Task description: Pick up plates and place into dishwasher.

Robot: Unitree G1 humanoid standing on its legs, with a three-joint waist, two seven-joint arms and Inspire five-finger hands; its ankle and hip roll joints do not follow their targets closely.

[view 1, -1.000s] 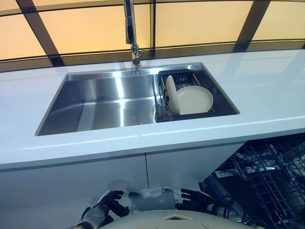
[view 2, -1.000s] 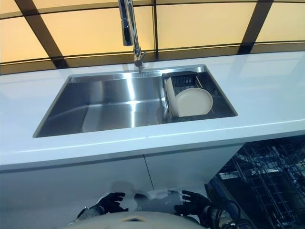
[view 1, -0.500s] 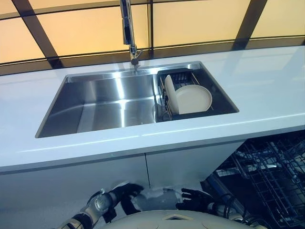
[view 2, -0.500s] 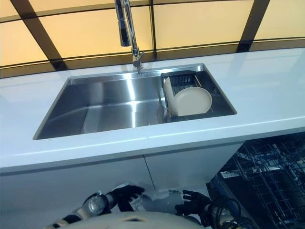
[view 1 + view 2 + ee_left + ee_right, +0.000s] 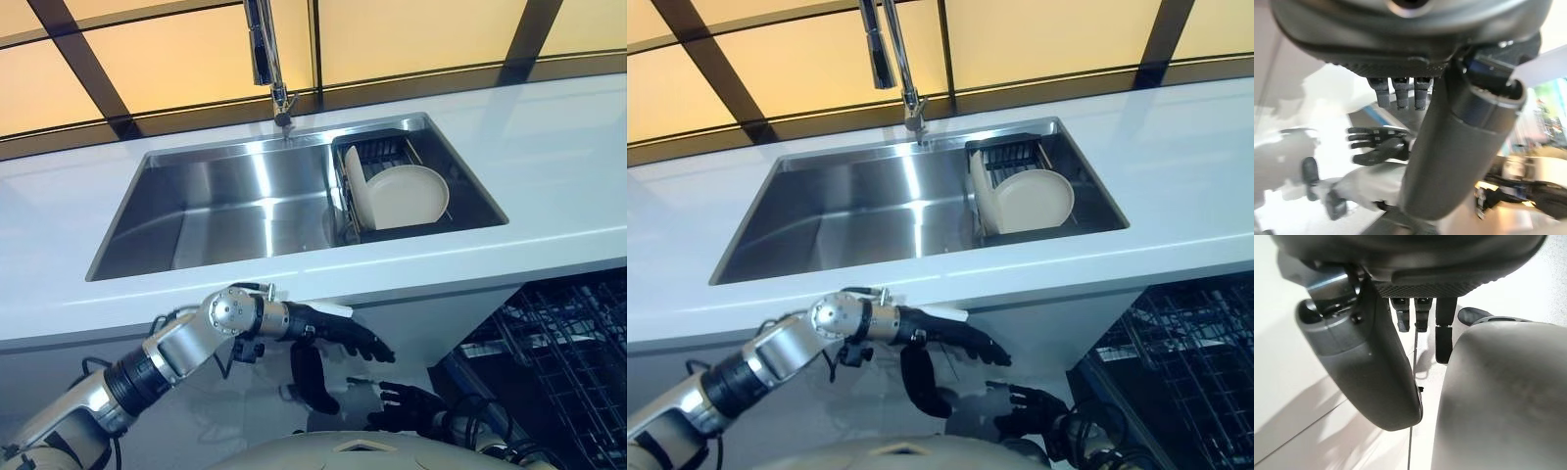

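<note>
Dishwasher rack point(image 5: 573, 362) cut off at the edge; rear plate point(image 5: 355, 183) only slightly hidden behind front plate point(image 5: 407, 196).

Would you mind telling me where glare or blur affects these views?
Left eye view: bright glare streaks on the sink floor, and the plates stay crisp. Left wrist view: the left hand up close is blurred, and so is the background.
</note>
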